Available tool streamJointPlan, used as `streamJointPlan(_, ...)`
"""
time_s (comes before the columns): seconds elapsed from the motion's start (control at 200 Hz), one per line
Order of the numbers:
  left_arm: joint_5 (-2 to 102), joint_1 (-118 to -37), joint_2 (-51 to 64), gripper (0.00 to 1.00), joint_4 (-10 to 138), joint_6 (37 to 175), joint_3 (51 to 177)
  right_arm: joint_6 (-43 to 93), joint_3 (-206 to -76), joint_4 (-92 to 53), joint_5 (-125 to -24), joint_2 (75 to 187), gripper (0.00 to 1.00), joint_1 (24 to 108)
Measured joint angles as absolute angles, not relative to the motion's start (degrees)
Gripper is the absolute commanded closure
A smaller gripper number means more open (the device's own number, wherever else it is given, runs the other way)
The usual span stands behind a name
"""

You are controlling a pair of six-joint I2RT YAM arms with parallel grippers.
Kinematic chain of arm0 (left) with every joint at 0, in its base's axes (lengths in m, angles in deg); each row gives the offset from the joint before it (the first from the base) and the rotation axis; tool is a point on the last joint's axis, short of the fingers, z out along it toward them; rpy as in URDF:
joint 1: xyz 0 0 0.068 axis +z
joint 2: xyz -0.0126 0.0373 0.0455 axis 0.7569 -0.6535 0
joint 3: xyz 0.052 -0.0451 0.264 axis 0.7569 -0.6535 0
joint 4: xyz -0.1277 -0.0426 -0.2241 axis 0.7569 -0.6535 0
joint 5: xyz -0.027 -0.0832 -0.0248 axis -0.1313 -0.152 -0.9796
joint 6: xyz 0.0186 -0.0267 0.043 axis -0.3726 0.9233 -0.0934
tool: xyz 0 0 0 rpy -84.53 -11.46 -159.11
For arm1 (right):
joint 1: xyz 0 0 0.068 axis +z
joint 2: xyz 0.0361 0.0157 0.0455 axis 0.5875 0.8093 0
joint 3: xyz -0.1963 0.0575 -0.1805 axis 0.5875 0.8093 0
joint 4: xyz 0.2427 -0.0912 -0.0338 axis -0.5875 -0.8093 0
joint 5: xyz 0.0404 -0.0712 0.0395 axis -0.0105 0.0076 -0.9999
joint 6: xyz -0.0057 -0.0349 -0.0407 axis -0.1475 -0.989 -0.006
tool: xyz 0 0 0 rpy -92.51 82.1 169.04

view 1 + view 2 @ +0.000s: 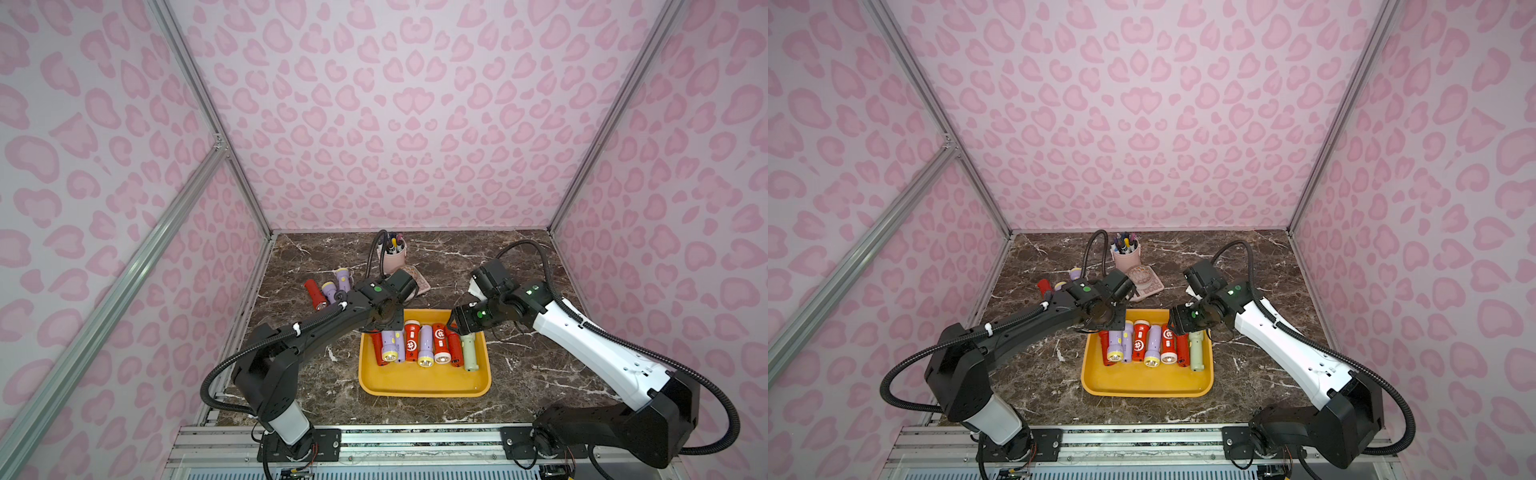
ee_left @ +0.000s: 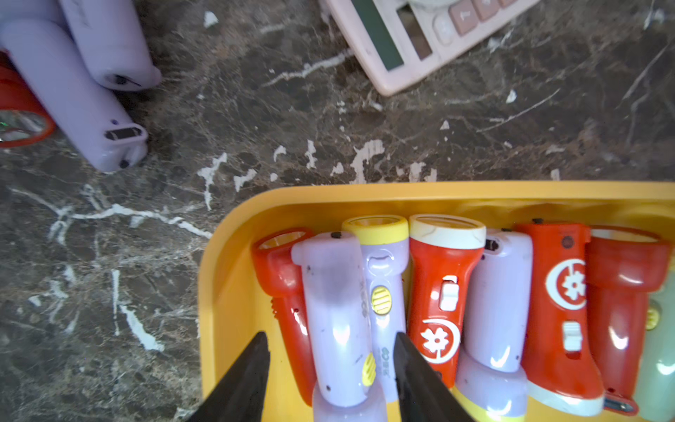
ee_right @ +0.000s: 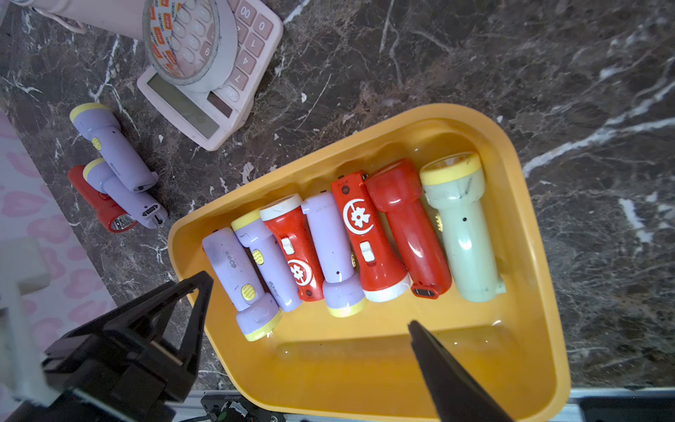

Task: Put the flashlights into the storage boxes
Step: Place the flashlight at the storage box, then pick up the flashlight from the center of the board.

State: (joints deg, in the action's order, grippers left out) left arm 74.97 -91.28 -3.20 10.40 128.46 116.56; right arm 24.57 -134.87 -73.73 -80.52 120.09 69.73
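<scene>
- Your left gripper [image 2: 330, 338] stands parted astride a lilac flashlight [image 2: 336, 310] lying in the yellow tray [image 2: 226, 255], clasping nothing; your right gripper [image 3: 310, 299] hangs wide and empty over that tray.
- Eight flashlights lie in the tray; three loose flashlights [image 3: 117, 153] sit on the marble table [image 3: 438, 54] near the calculator [image 3: 190, 106].
- Expect light, rigid, glossy plastic that may slip: pinch across the straight barrel, not the flared head.

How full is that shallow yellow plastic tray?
Roughly half full. A row of red, lilac and green plastic flashlights lies side by side across the far half of the yellow tray; its near half is bare.
</scene>
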Motion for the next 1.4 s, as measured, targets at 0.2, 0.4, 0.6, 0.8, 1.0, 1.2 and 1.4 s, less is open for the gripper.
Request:
streamJointPlan(0.2, 75.5, -80.7, 1.5, 0.39, 9.2, 124.5, 117.1, 24.5, -139.2, -73.6, -80.8, 123.6, 0.35, 69.7)
streamJointPlan(0.4, 73.7, -69.9, 0.5, 0.4, 10.3, 120.2, 115.6, 25.1, -144.2, -71.7, -81.6, 129.1, 0.35, 71.7)
streamJointPlan(0.6, 71.5, -64.0, -4.0, 0.41, 13.9, 116.9, 114.7, 26.4, -151.5, -70.0, -81.5, 136.9, 0.35, 75.6)
streamJointPlan(0.8, 69.3, -60.8, -8.6, 0.41, 17.5, 114.6, 114.7, 26.5, -160.9, -69.9, -81.4, 145.0, 0.35, 78.2)
streamJointPlan(1.0, 67.3, -58.0, -12.8, 0.42, 20.0, 114.2, 114.7, 25.9, -170.9, -71.1, -81.5, 153.0, 0.36, 80.0)
streamJointPlan(1.2, 65.3, -56.9, -16.2, 0.42, 21.2, 113.6, 115.9, 24.5, -178.3, -74.4, -81.6, 158.1, 0.36, 79.8)
streamJointPlan(1.4, 64.1, -56.7, -18.6, 0.43, 21.9, 113.2, 117.1, 23.9, -182.3, -77.5, -81.6, 160.9, 0.36, 79.2)
